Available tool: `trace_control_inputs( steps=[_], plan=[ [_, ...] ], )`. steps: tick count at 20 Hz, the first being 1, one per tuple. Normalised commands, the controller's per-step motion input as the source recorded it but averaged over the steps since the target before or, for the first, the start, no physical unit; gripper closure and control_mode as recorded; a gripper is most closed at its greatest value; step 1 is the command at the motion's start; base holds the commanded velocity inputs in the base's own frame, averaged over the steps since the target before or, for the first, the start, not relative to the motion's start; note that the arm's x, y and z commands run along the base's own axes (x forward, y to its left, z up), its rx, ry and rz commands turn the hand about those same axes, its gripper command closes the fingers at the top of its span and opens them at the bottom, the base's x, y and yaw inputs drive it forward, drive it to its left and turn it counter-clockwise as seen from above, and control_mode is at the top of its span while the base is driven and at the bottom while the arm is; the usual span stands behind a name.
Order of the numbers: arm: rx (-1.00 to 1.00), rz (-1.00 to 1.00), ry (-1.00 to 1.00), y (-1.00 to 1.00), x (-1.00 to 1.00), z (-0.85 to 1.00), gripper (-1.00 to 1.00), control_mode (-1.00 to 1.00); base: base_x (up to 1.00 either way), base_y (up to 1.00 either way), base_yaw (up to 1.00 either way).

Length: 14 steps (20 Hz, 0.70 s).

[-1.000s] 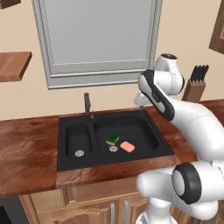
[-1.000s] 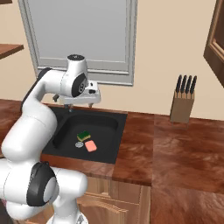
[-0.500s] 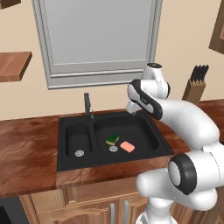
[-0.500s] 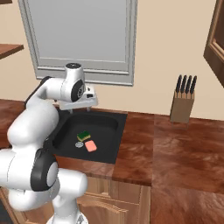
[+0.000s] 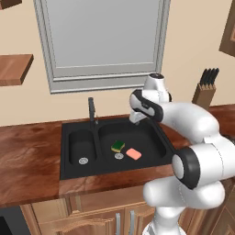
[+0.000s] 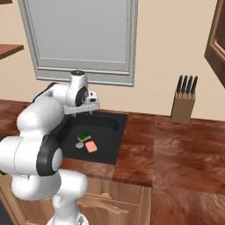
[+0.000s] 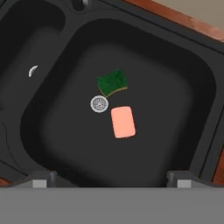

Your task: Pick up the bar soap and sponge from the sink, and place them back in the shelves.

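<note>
Glossy white rounded arm (image 5: 193,124) segments, dark grey joint rings, black cap on wrist.

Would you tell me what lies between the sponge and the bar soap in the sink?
Bare black basin floor; in the hand view the sponge and bar soap lie apart, the silver drain just beside that gap.

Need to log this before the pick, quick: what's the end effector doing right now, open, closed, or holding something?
End effector: open, holding nothing, above the sink; bar soap and sponge lie in the basin.
</note>
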Motion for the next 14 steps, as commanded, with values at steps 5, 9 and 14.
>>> trace_control_inputs(
  steps=[5,9,14],
  plan=[
    [-0.01,0.05,0.00,0.00,0.30,-0.36,-1.00,-1.00,0.00,0.00,0.00],
    [0.00,0.01,0.00,0.00,0.25,-0.31,-1.00,-1.00,0.00,0.00,0.00],
    [0.00,0.00,0.00,0.00,0.25,-0.20,-1.00,-1.00,0.00,0.00,0.00]
  ],
)
